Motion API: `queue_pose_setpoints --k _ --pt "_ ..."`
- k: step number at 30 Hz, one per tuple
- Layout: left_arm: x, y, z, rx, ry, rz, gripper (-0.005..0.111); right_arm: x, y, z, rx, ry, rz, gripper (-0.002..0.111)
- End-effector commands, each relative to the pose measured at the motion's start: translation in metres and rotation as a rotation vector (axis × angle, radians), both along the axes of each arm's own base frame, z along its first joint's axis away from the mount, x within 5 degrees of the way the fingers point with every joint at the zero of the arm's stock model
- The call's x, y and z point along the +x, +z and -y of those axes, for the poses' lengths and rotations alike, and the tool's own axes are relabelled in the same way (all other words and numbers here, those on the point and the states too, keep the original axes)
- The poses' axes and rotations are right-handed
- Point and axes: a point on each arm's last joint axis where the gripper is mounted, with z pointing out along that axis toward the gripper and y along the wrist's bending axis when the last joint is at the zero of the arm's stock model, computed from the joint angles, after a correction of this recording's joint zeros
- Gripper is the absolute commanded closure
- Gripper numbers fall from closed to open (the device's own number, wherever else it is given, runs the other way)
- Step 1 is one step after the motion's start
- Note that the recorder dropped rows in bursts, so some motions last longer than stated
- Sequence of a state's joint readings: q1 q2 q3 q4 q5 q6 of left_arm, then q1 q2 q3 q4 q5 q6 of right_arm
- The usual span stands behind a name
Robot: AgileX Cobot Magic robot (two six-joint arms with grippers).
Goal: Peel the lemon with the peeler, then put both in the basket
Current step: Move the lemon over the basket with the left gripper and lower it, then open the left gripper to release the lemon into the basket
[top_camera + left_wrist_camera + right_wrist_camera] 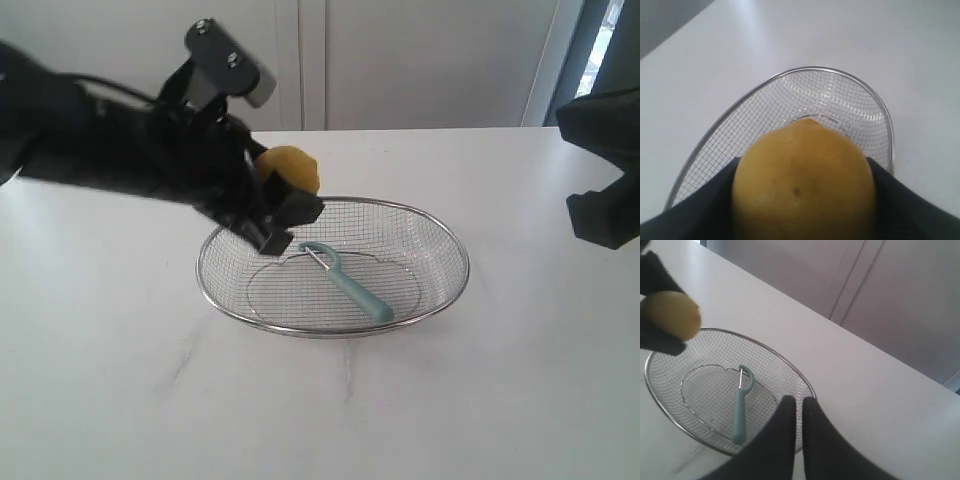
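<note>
One peeler (350,283) inside the basket (430,260)

You had bright, even daylight, with a window (607,40) glaring at the exterior view's upper right. The counter (100,380) looked washed out, and the close lemon (805,185) was soft.

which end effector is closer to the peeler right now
Left. The left end effector, holding the lemon, hovers over the basket rim near the peeler; the right end effector, shut, is out beyond the basket's opposite side.
</note>
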State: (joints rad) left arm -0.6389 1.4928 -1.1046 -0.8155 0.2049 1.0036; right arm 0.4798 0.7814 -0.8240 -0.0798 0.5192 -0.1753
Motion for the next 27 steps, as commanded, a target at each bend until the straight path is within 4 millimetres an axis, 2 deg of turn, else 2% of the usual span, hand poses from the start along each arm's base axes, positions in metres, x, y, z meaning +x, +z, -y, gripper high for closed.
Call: queue_pose_setpoints --k 1,3,6,10,14,17,19,20,21,23,25,27 --pt "0.058 -0.010 0.018 0.059 0.050 -0.193 0.107 0.001 -0.001 0.001 0.037 -0.022 -0.010 0.103" --pt "0.078 -0.026 0.021 0.147 0.098 -0.235 0.107 0.001 -0.001 0.001 0.032 -0.022 -0.006 0.103" --pt "0.094 -0.049 0.023 0.270 0.147 -0.286 0.107 0.001 -0.001 0.001 0.034 -0.023 0.000 0.103" --pt "0.102 -0.083 0.026 0.343 0.144 -0.346 0.107 0.001 0.000 0.001 0.050 -0.032 0.000 0.103" --pt "0.109 -0.103 0.030 0.351 0.155 -0.355 0.107 0.001 0.000 0.001 0.050 -0.032 0.002 0.103" --pt "0.111 -0.110 0.031 0.356 0.157 -0.359 0.107 0.001 0.000 0.001 0.051 -0.033 0.002 0.103" --pt "0.111 -0.115 0.031 0.360 0.156 -0.378 0.098 0.001 0.000 0.001 0.056 -0.035 0.000 0.103" --pt "0.110 -0.118 0.032 0.356 0.157 -0.396 0.086 0.001 0.000 0.001 0.065 -0.038 -0.001 0.103" --pt "0.110 -0.120 0.032 0.355 0.158 -0.405 0.080 0.002 0.000 0.001 0.066 -0.037 0.001 0.103" --pt "0.111 -0.120 0.033 0.352 0.159 -0.405 0.045 0.002 0.001 0.001 0.067 -0.037 0.002 0.103" --pt "0.111 -0.120 0.033 0.347 0.163 -0.396 0.028 0.002 0.001 0.001 0.068 -0.037 0.004 0.103" --pt "0.111 -0.119 0.033 0.345 0.163 -0.395 0.025 0.002 0.001 0.001 0.068 -0.037 0.004 0.103"
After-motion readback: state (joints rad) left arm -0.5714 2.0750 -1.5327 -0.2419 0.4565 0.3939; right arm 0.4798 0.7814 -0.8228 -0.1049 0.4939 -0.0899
